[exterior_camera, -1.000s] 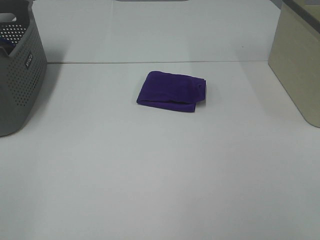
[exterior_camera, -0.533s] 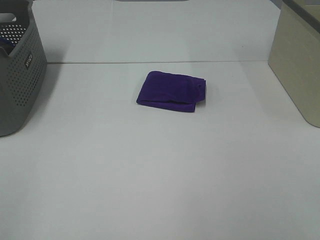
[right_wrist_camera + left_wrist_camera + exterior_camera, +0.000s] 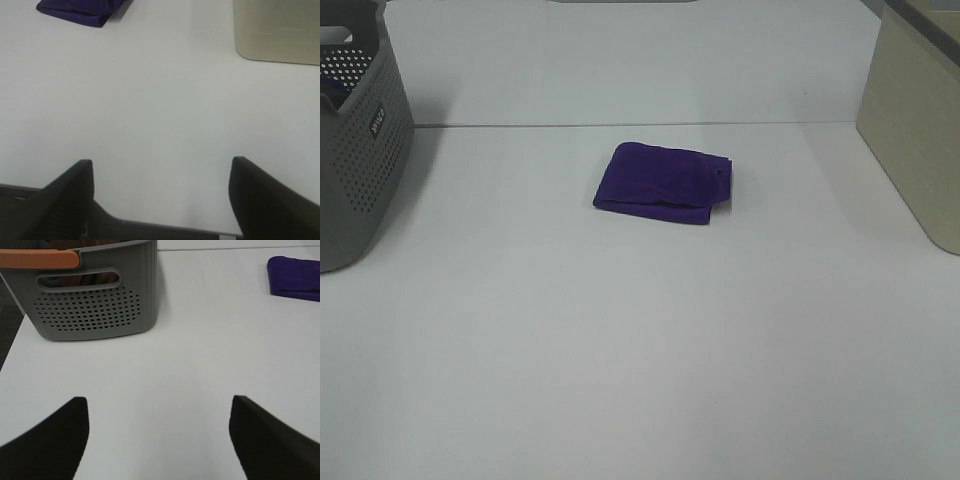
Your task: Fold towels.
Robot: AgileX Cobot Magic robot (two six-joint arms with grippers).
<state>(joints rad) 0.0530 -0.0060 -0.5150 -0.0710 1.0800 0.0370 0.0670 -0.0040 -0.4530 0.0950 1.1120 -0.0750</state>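
Purple towel (image 3: 665, 182) is lying folded into a compact rectangle, centre of the table (image 3: 620, 350), a bit toward the far side. Looks like the fold's done, w/ one corner at the right end sitting a little loose.

Both arms are hanging back at the near edge, neither showing in the high view, prob. parked clear so the towel's free for the next pick. Left gripper (image 3: 160, 440) is hovering over bare table, fingers spread wide, nothing btwn them. Right gripper (image 3: 160, 200) is doing the same at the near right edge, also spread and empty. Both well apart from the towel.

Containers: grey perforated basket (image 3: 355, 140) is standing at the far left. Left wrist cam is showing an orange handle (image 3: 37, 259) on its rim and something brownish inside, likely more towels waiting, but can't tell for sure. Beige bin (image 3: 915, 130) is standing at the far right; its inside isn't visible. My guess: folded towel goes there next.
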